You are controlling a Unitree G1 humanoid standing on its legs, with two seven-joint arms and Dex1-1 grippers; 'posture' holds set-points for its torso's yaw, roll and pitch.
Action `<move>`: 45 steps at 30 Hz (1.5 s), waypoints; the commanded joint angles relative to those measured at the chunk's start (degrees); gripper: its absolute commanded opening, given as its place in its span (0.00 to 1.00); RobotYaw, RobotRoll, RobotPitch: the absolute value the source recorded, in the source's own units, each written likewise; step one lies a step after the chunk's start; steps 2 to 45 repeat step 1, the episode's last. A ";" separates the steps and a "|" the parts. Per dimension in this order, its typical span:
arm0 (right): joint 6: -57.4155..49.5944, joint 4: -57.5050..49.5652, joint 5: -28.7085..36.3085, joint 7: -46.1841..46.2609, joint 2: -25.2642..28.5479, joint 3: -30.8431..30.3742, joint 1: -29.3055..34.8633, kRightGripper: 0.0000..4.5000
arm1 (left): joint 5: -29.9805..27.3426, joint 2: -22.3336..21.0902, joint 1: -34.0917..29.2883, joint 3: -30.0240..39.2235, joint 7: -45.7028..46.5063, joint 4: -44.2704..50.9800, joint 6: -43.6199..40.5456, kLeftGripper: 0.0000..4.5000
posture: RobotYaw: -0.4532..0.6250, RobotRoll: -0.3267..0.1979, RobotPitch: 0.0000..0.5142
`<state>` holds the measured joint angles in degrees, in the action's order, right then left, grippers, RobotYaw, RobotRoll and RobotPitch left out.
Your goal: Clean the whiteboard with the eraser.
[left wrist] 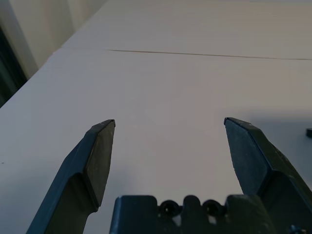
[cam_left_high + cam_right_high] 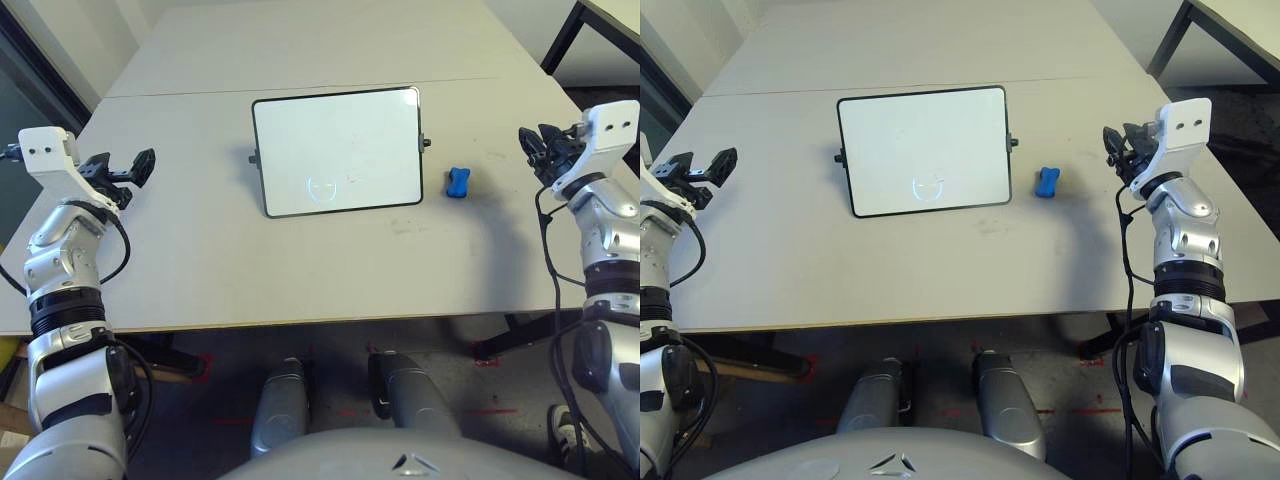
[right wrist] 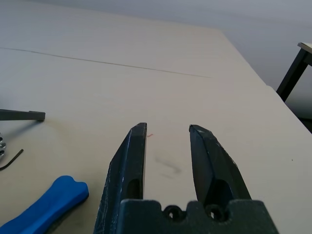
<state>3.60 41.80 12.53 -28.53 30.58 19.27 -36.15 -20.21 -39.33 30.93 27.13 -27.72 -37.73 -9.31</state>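
Note:
The whiteboard point(image 2: 335, 150) stands propped up in the middle of the table, black-framed, with a faint bluish smiley point(image 2: 322, 188) near its lower edge. Just right of it, apart from the frame, lies the small blue eraser point(image 2: 459, 182), on the table; the right wrist view has it point(image 3: 44, 207) beside a corner of the board's frame point(image 3: 19, 115). My right gripper point(image 2: 540, 140) hovers to the right of the eraser, its fingers a narrow gap apart and holding nothing point(image 3: 168, 127). My left gripper point(image 2: 135, 172) is far left of the board, wide open and empty point(image 1: 169, 122).
A seam point(image 2: 300, 88) runs across the table behind the board. A second table's black leg point(image 2: 562, 35) stands at the back right. The table's front edge point(image 2: 300, 322) runs just ahead of my body. A dark smudge point(image 3: 168, 165) marks the tabletop near the eraser.

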 commanded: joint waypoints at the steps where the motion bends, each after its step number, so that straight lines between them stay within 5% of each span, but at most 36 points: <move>1: 0.95 1.45 0.94 0.69 -0.29 0.72 0.50 0.39 | 0.44 -1.06 1.07 0.19 0.18 -2.92 1.48 1.00 | 0.32 0.62 0.24; 45: 0.95 1.45 0.94 0.69 -0.29 0.72 0.50 0.39 | 0.44 -1.06 1.07 0.19 0.18 -2.92 1.48 1.00 | 0.32 0.62 0.24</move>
